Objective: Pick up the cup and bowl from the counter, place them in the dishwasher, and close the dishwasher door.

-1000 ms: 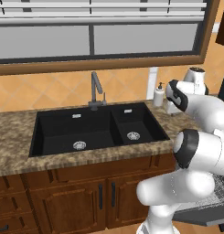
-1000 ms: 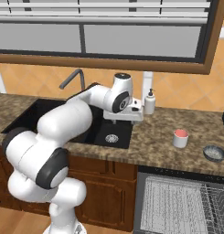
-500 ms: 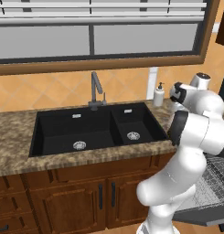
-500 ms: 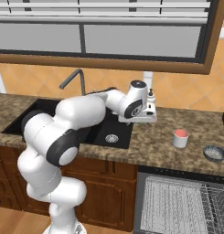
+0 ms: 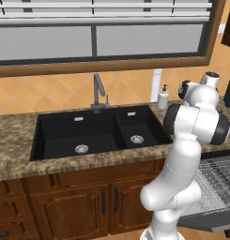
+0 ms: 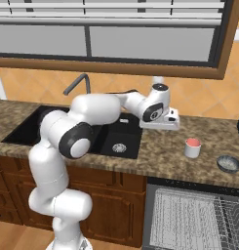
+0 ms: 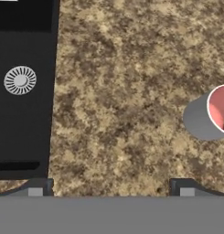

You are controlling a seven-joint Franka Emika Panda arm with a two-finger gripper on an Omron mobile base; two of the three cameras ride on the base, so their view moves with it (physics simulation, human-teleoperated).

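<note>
A small grey cup point(image 6: 192, 147) with a pink inside stands upright on the speckled granite counter point(image 6: 157, 152). Further right on that slab sits a low dark bowl point(image 6: 229, 163). My gripper point(image 6: 163, 127) hangs open over the counter between the sink and the cup, pointing down. In the hand view its two finger tips point(image 7: 39, 188) stand wide apart over bare counter point(image 7: 118, 91) with nothing between them, and the cup point(image 7: 205, 116) is cut off by the right edge. The dishwasher point(image 6: 191, 219) is open below the counter, with its wire rack point(image 5: 220, 182) pulled out over the lowered door point(image 5: 208, 220).
A black double sink point(image 5: 90, 132) with a dark faucet point(image 5: 98, 93) is set into the counter left of the gripper; its drain shows in the hand view point(image 7: 20, 80). A white soap bottle point(image 5: 163, 98) stands by the orange tiled wall. Brown cabinets point(image 5: 83, 201) run beneath.
The arm has swung to the right, carrying the open gripper from above the sink to above the counter closer to the cup. Cup and bowl have stayed put.
</note>
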